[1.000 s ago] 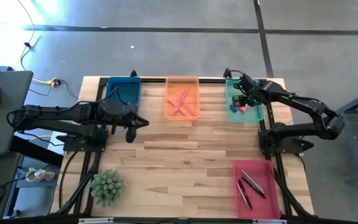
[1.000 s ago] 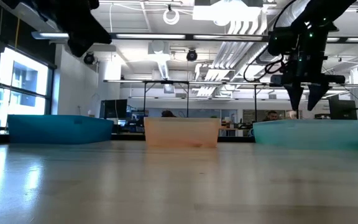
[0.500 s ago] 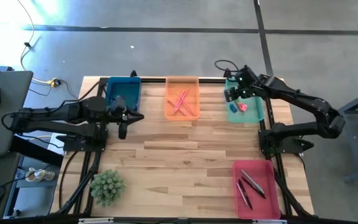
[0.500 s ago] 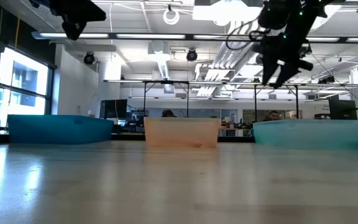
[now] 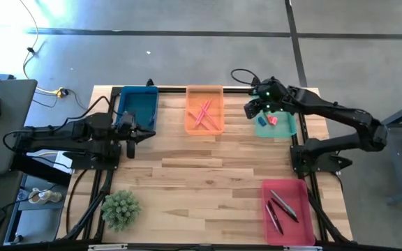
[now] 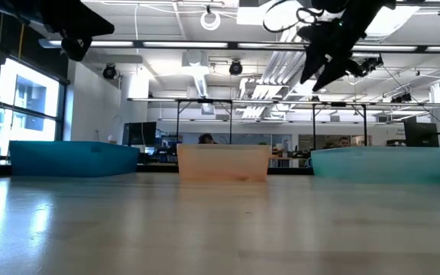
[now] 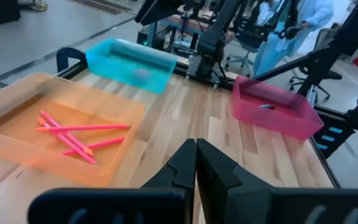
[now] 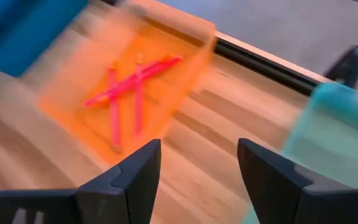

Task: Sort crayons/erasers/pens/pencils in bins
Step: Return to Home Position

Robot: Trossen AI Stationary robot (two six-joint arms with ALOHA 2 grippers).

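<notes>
Four bins stand on the wooden table: dark blue (image 5: pixel 138 104), orange (image 5: pixel 205 111), teal (image 5: pixel 279 125) and red-pink (image 5: pixel 288 216). Salmon-pink sticks (image 5: pixel 202 113) lie in the orange bin. Small erasers (image 5: pixel 271 120) lie in the teal bin. Dark pens (image 5: pixel 279 209) lie in the red-pink bin. My left gripper (image 5: pixel 131 137) is shut with nothing in it, beside the blue bin's near end; its tips (image 7: pixel 195 163) meet in the wrist view. My right gripper (image 5: pixel 252 109) hangs open and holds nothing, high over the gap between the orange and teal bins (image 8: pixel 197 167).
A green spiky plant (image 5: pixel 121 209) sits near the table's front left corner. Black frame rails run along the table's left and right sides. The middle of the wooden top (image 5: pixel 208 167) lies bare. People and desks show far behind in the low view.
My right gripper has risen out of the teal bin and swung toward the orange bin, tipping from pointing down to a slant, still open. My left gripper has drawn back toward the table's left edge, close to the blue bin's near end.
</notes>
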